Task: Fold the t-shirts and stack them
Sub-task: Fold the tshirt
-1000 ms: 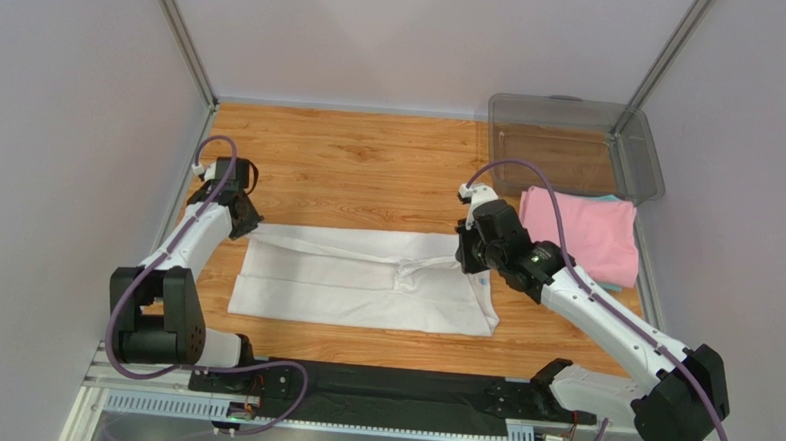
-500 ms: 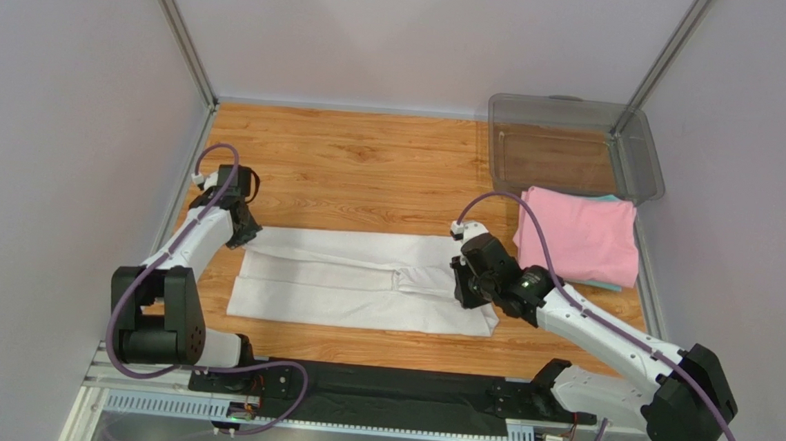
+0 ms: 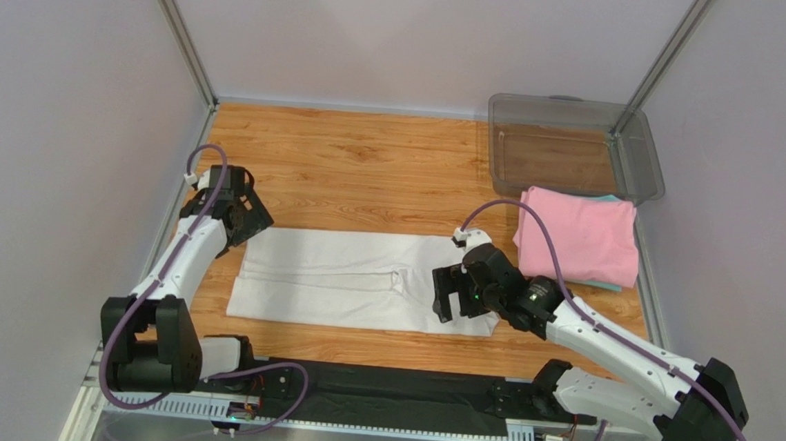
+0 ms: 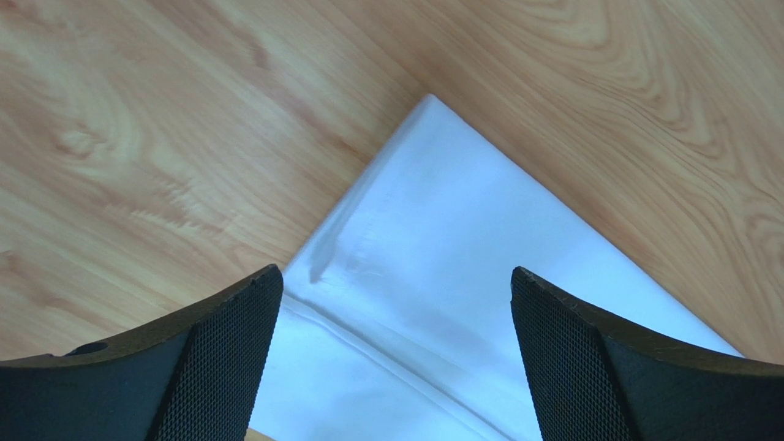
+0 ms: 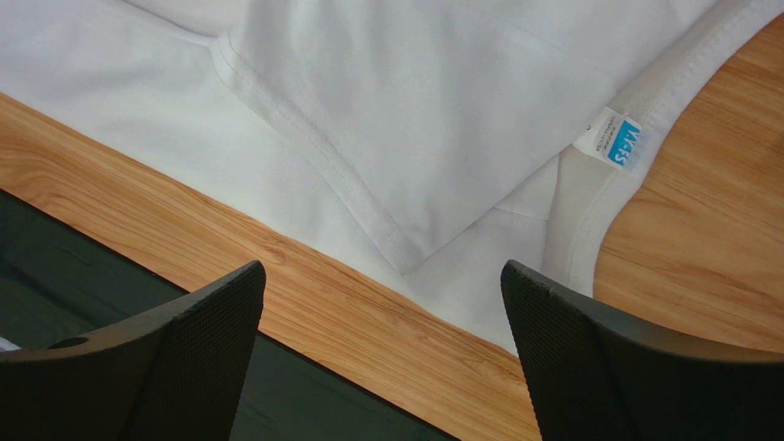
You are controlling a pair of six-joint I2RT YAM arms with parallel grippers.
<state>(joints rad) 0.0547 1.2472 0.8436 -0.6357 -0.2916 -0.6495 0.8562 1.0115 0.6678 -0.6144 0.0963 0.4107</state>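
The white t-shirt (image 3: pixel 351 290) lay folded into a long band across the near middle of the wooden worktop (image 3: pixel 370 167). The left tool (image 3: pixel 236 215) was spread wide over its far left corner, gripping nothing. The right tool (image 3: pixel 451 292) was also spread, over the collar end near the blue tag (image 5: pixel 615 140). A folded pink t-shirt (image 3: pixel 578 233) rested at the right on a teal t-shirt (image 3: pixel 609 198), just before a clear bin (image 3: pixel 640 160).

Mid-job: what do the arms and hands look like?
The left arm and right arm have white links and black joints, each with a looping purple cable. The left hand and right hand are black; their fingers have mesh-textured faces.
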